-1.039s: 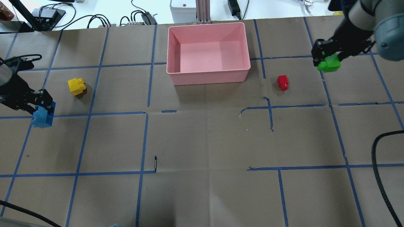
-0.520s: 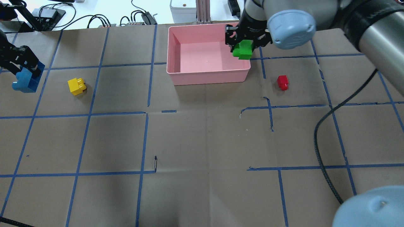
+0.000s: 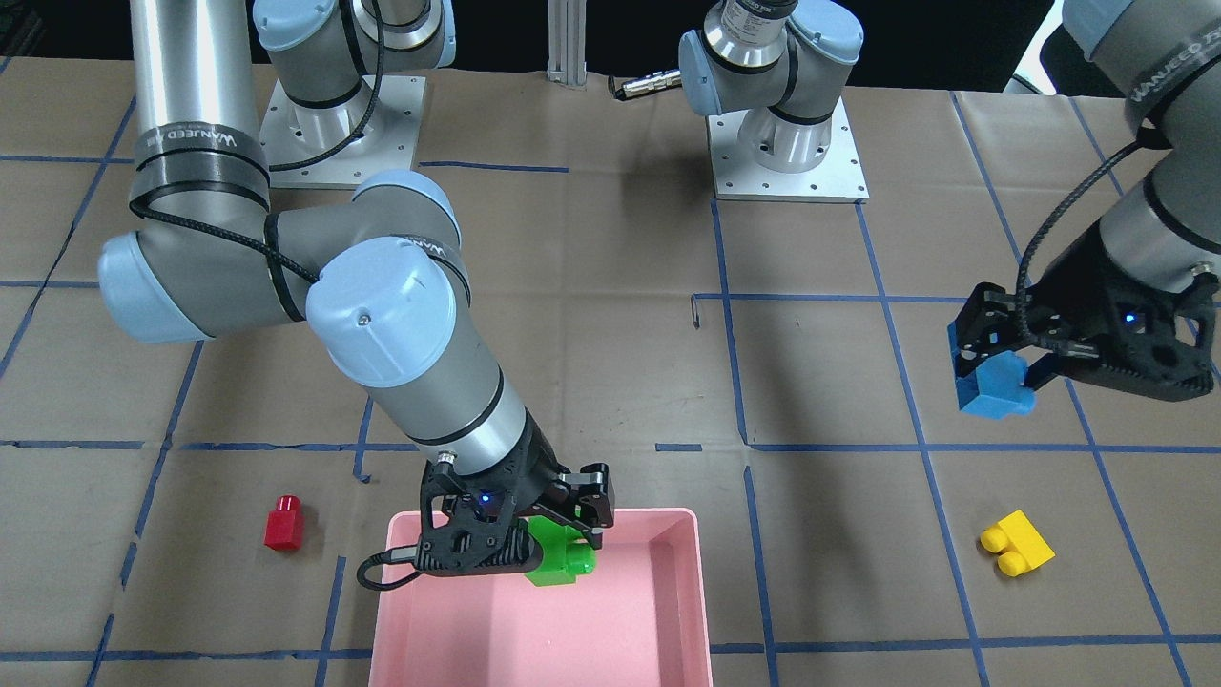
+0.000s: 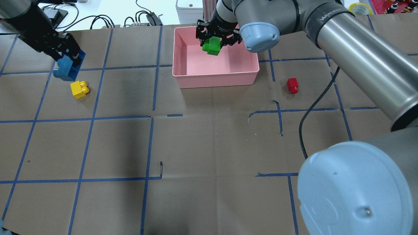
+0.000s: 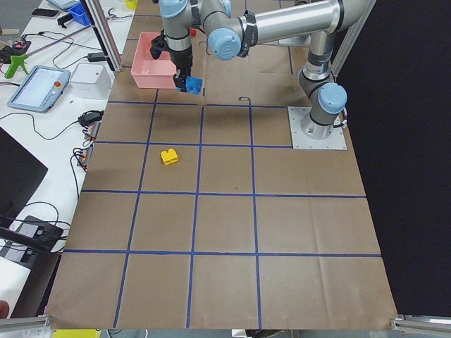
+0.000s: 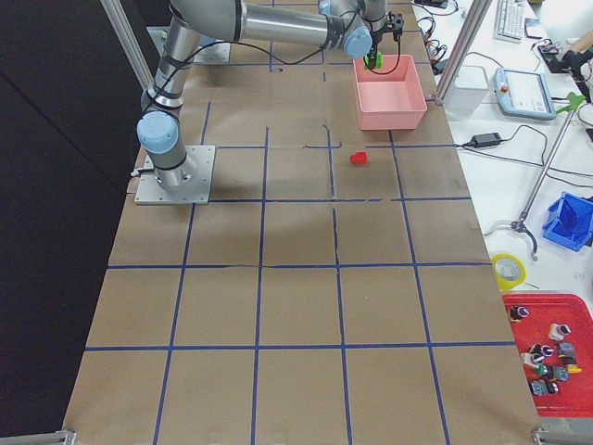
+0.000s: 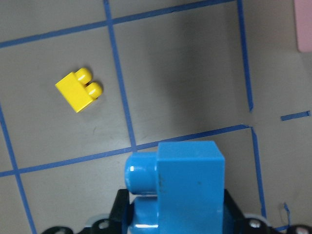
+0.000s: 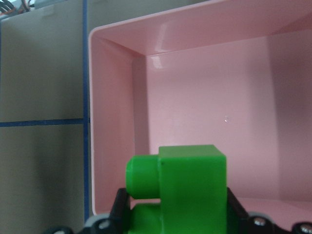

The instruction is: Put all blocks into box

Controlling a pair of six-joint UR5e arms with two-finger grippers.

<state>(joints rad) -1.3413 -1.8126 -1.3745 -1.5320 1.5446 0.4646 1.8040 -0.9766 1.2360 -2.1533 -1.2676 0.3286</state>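
My right gripper is shut on the green block and holds it above the near part of the pink box; the block shows over the box floor in the right wrist view. My left gripper is shut on the blue block, raised above the table at the far left, just beyond the yellow block. The yellow block also shows in the left wrist view beyond the blue block. The red block stands on the table right of the box.
Brown paper with blue tape lines covers the table. Cables and power supplies lie beyond the far edge. The right arm's cable hangs over the right half. The arm bases stand on the robot's side.
My right gripper carried the green block left from the table's far right to over the box. My left gripper carried the blue block away from the robot and to the right, past the yellow block.
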